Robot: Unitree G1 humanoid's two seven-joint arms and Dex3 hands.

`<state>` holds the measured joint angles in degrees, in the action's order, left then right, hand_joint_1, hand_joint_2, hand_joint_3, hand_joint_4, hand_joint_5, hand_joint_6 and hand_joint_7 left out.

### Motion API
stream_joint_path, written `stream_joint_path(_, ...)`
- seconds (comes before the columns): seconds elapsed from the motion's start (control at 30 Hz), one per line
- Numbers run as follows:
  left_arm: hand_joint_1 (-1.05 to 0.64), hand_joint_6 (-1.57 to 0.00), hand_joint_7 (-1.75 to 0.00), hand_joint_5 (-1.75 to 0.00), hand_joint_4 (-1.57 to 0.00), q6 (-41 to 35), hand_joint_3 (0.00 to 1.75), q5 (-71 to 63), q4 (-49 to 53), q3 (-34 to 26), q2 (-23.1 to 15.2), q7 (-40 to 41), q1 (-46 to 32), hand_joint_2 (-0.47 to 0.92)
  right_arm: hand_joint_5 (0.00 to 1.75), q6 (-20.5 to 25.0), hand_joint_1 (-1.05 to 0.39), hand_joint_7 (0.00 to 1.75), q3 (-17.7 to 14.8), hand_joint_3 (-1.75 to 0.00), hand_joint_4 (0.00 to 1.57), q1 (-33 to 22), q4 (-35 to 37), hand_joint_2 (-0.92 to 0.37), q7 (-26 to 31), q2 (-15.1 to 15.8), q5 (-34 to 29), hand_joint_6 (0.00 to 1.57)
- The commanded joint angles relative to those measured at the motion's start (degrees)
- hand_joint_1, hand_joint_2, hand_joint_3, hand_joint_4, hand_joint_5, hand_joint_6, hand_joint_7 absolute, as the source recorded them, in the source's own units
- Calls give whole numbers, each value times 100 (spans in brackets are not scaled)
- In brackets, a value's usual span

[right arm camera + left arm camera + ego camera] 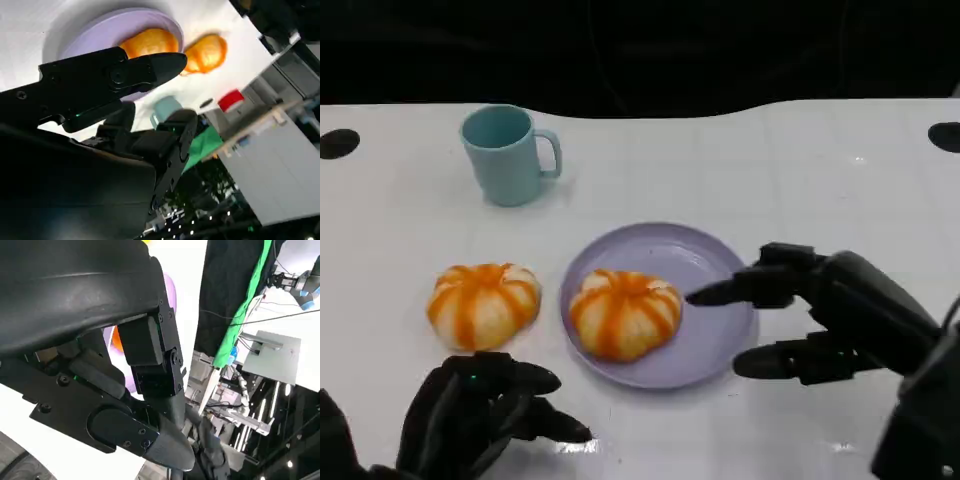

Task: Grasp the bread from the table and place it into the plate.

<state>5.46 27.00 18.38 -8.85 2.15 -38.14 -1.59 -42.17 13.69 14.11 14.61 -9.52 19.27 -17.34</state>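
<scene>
**Bread on plate, both hands free**

One bread [624, 312] resting on the purple plate [712, 262]; second bread [483, 304] beside it on the counter [800, 170]. Right robot hand [798, 312] released, fingers spread beside the plate. Left robot hand [485, 410] empty, fingers loosely apart.

White table [800, 170], three things resting on it
Upper left: teal handled mug [508, 154]; centre: round lilac plate [705, 262]; lower left: orange-striped round bread bun [483, 304].
</scene>
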Motion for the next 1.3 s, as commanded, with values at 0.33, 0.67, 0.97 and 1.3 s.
stream_joint_path(0.33, -96, -154, 0, -19, -157, -78, 0, -10, -129, 30, 3, 114, -42, 81, 172, 1084, -45, 131, -490, -24, 57, -1467, -1250, -92, -981, 302, 2222, 59)
stream_joint_path(0.67, -97, -155, 0, -20, -157, -182, 0, 24, -207, 8, 1, 143, -89, 80, 175, 2440, -43, 136, -836, -28, 60, -2369, -2309, -92, -1552, 303, 2896, 59)
stream_joint_path(0.97, -97, -155, 0, -21, -157, -125, 0, 6, -175, -22, -50, 77, -87, 81, 175, 2488, -43, 147, -864, -27, 64, -2265, -2007, -92, -1656, -21, 2815, 56)
stream_joint_path(1.3, -97, -154, 0, -21, -157, -46, 1, -15, -87, -26, -89, 37, -49, 82, 175, 2273, -44, 151, -884, -28, 68, -2163, -1699, -92, -1714, -221, 2668, 55)
